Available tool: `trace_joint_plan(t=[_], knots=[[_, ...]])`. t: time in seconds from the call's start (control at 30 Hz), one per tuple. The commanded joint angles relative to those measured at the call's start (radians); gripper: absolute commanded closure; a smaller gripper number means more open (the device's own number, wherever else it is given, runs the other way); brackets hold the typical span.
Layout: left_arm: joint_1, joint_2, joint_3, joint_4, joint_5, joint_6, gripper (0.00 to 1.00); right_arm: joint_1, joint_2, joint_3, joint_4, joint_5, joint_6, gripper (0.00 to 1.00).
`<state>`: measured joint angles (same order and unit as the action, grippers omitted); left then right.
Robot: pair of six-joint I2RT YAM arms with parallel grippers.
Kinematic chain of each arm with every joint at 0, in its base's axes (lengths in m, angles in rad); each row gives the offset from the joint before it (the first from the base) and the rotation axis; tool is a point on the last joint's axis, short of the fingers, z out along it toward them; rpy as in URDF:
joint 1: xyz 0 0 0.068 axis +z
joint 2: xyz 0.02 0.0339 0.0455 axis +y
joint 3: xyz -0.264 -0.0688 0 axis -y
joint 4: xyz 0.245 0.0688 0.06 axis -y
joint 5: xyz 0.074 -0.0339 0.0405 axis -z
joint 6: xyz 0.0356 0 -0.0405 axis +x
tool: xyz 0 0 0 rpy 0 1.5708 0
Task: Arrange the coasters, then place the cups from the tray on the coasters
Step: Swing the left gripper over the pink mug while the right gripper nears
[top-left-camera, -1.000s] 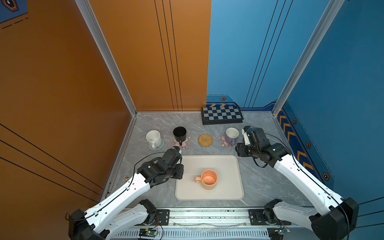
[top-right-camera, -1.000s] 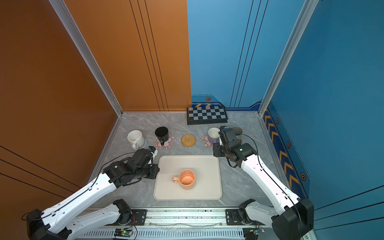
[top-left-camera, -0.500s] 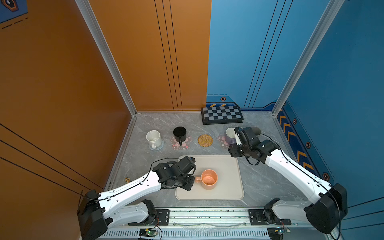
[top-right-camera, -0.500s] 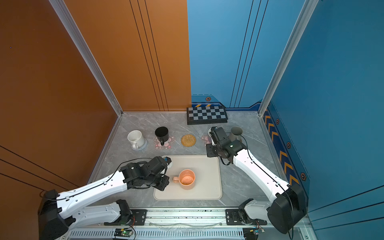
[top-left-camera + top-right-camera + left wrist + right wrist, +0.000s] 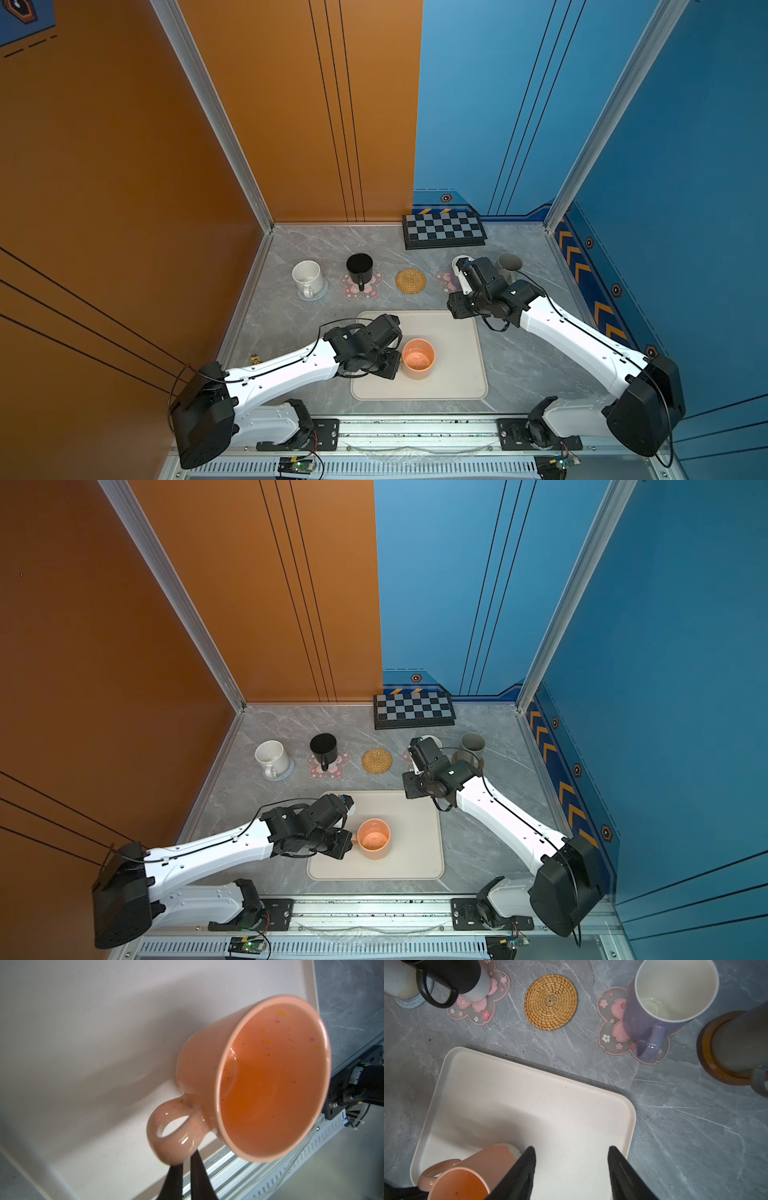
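The peach-orange cup (image 5: 417, 358) (image 5: 270, 1076) stands upright on the cream tray (image 5: 457, 374) (image 5: 550, 1105). My left gripper (image 5: 392, 365) (image 5: 186, 1165) is shut beside its handle. My right gripper (image 5: 455, 307) (image 5: 572, 1148) hangs open and holds nothing, over the tray's far right corner. Along the back, the white cup (image 5: 307, 276) sits on the knitted coaster (image 5: 320, 293). The black cup (image 5: 359, 266) is on a pink coaster (image 5: 365, 289). The straw coaster (image 5: 410, 280) is bare. The lavender cup (image 5: 670, 1001) is on a pink coaster (image 5: 612, 1022), the grey cup (image 5: 509, 264) on the wooden coaster (image 5: 708, 1059).
A black-and-grey checkered board (image 5: 442, 230) lies against the back wall. A small object (image 5: 254, 357) sits by the left wall's floor edge. A metal rail (image 5: 415, 428) runs along the front, in front of the tray.
My left gripper has swung right over the tray to the peach cup's handle. My right gripper has drawn back from the lavender cup toward the tray's corner.
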<state>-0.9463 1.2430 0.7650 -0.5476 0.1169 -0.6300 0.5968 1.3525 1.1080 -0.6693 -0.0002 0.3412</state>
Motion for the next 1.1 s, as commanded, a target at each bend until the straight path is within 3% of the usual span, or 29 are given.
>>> trace_joint_plan(t=[0.0,0.33,1.07], knots=[[0.014,0.038,0.044,0.022,-0.030,-0.002,0.90,0.009,0.014,0.005,0.010,-0.003,0.003,0.42],[0.039,0.181,0.193,-0.076,-0.067,0.122,0.90,0.011,0.035,0.003,0.008,-0.011,-0.008,0.42],[0.097,0.330,0.315,-0.095,-0.087,0.283,0.92,0.010,0.019,-0.017,-0.018,0.002,-0.038,0.42]])
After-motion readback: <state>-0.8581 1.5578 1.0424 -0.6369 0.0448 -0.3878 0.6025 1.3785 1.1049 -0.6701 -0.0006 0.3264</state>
